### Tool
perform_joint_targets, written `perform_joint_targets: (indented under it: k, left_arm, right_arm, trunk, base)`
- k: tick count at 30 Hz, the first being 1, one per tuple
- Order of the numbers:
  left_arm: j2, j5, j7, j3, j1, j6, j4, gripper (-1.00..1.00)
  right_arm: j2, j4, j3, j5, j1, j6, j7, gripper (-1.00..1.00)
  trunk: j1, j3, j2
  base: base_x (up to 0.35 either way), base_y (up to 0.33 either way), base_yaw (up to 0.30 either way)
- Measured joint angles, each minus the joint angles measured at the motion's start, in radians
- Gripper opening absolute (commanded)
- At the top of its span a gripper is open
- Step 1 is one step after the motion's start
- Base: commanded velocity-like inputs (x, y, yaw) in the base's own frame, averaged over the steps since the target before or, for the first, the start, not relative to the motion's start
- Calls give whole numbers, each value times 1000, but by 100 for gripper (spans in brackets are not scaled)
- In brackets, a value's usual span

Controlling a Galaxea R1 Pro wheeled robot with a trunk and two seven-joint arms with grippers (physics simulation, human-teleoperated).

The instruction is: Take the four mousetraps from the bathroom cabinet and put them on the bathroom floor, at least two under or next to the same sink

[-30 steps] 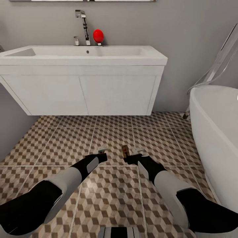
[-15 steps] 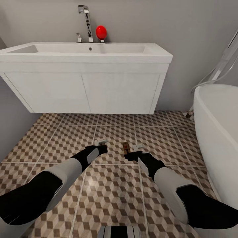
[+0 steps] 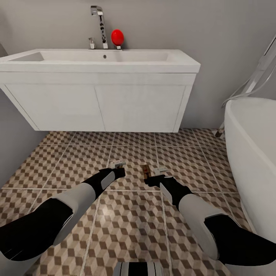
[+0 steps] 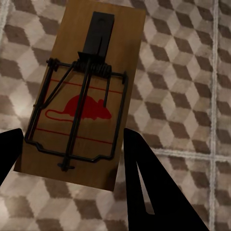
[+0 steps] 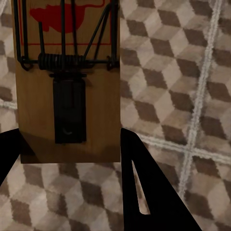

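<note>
Between the dark fingers of my left gripper [image 4: 72, 159] sits a mousetrap [image 4: 82, 91], wooden board with the red mouse print and the spring bar across it, clamped by its long edges. Right gripper [image 5: 67, 159] has its own mousetrap [image 5: 67, 77], squeezed the same way, coil and dark tab towards me. From the head camera, both arms are low and stretched forward over the bathroom floor [image 3: 76, 165], the right-hand trap [image 3: 145, 172] showing as a small brown sliver; the left one is too small to make out there. I can't tell if the boards are touching the cube-pattern tiles or hanging just above them.

Ahead, the bathroom sink [image 3: 99, 92] hangs on the wall with open floor beneath it, chrome tap [image 3: 99, 23] and a red ball [image 3: 117, 37] on top, white bathtub [image 3: 249, 161] off to the right.

So I read this as the placing step for two traps. They're in front of the vanity, not really beside it. My next move should carry them forward, close under that basin, lower flat, then let go.
</note>
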Motion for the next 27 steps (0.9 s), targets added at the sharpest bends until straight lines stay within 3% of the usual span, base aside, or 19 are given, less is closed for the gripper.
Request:
perform_joint_targets:
  k: [24,27]
  left_arm:
    - [-13,-2,-1,0,0,0,1,-100]
    - [-17,-2,-1,0,0,-2,-1,-100]
  right_arm:
    - [0,-3,-1,1,0,-2,-1,-100]
    - [0,-3,-1,0,0,-29,-1,-100]
  trunk:
    - [0,-28,0]
    - [0,-30,0]
  base:
    - [0,0,0]
    - [0,0,0]
